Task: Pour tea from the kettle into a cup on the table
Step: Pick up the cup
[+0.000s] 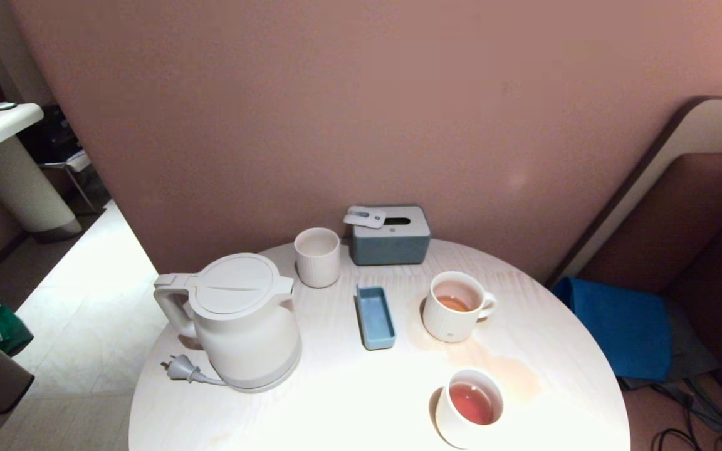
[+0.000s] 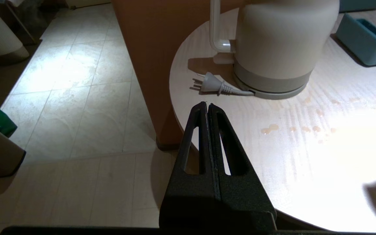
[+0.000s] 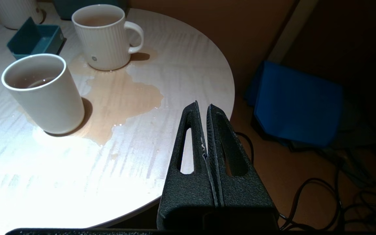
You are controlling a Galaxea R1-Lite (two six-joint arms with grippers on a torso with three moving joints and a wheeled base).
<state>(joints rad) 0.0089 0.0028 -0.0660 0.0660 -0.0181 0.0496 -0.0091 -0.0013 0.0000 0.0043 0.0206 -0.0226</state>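
Nearest you, the left gripper (image 2: 207,105) has its fingers pressed flat together with nothing between them, hanging off the table's (image 2: 305,156) edge on the kettle's handle side. The right gripper (image 3: 203,106) is likewise closed and empty, off the table edge on the far side from the kettle, near the two filled cups.

Take the kettle (image 1: 242,319) as your landmark. It stands upright on its base, lid shut, handle pointing away from the cups and its loose plug (image 1: 180,368) lying just beside the base. To the kettle's spout side sits a small blue tray (image 1: 375,316), and beyond that the ribbed mug (image 1: 455,307) with the ear handle, already holding some tea (image 1: 453,304). A plainer cup (image 1: 469,407), nearer you than the mug, also holds reddish tea. A puddle (image 3: 119,94) spreads across the wood between those two cups, touching both, and small drops dot the table close to the kettle's base. A ribbed tumbler (image 1: 317,257) stands behind the kettle, by a grey tissue box (image 1: 390,235).

You look to be at the end: tea is in the mug and the kettle is set down with both grippers clear. If more is wanted, you must open the left fingers, take the handle, and tip gently, since tea has already been spilled here.
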